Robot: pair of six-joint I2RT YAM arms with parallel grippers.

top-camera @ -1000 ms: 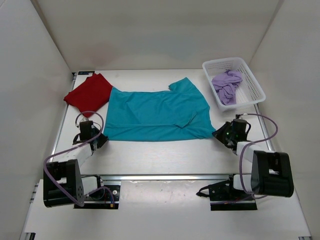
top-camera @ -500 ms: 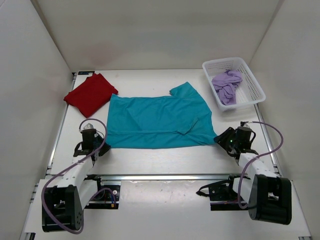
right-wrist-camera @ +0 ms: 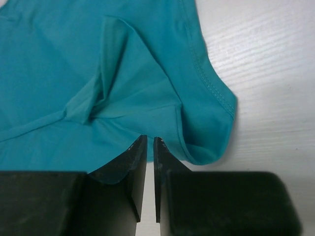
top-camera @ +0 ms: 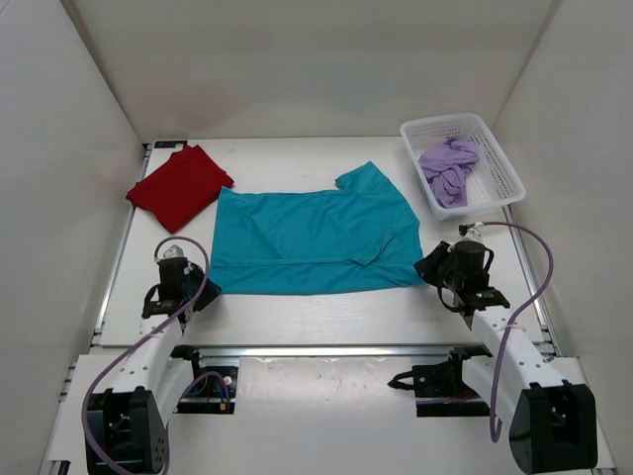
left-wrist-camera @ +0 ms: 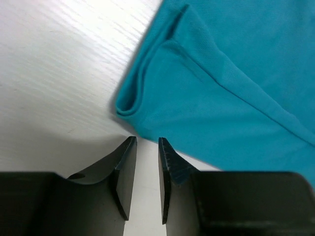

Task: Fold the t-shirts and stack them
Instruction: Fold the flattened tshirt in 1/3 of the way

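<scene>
A teal-blue soft cloth short-sleeved t-shirt lies spread flat across the middle of the white surface. One sleeve points to the far right, and a fold runs along the near edge. To its far left a dark red cloth t-shirt lies folded into a neat square, set at an angle. Its right corner is just beside the teal shirt's far-left corner; I cannot tell whether the two touch. At the far right corner stands a white plastic mesh basket, and a pale lavender t-shirt lies crumpled inside it.

The left tool sits low at the teal shirt's near-left corner. In its wrist view the left tool has its two dark fingers a little apart with only bare surface between them. The doubled-over corner of the teal shirt lies just beyond the tips.

The right tool is at the shirt's near-right corner. Its wrist view shows the right tool with its fingers nearly together, a thin slit of white surface between them and no cloth clamped. The rounded hem corner of the teal shirt lies just ahead, slightly to the right.
</scene>
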